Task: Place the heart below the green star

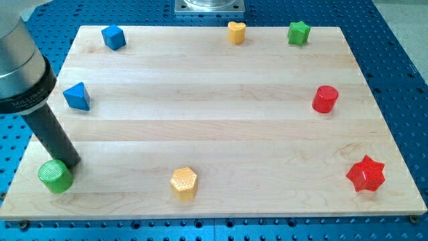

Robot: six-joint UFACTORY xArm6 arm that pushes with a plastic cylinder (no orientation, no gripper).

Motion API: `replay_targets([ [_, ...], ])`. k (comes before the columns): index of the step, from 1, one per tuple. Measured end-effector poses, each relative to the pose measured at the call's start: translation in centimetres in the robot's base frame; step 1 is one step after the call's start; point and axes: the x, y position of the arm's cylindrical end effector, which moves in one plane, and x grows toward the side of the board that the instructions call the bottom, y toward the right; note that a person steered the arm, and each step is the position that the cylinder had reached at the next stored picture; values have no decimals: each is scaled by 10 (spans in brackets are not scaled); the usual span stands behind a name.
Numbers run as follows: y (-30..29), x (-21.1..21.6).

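Observation:
A yellow heart sits near the view's top edge, right of centre. A green star stands to its right, a short gap between them. My tip is at the view's bottom left, far from both, touching or almost touching the upper right side of a green cylinder. The dark rod rises from the tip up to the view's left edge.
A blue cube and a blue triangular block lie at the left. A red cylinder and a red star lie at the right. A yellow hexagon sits at bottom centre. The wooden board rests on a blue perforated table.

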Motion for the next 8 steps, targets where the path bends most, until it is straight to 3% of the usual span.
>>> replay_targets([
  [4, -22, 0],
  [6, 68, -43],
  [8, 102, -36],
])
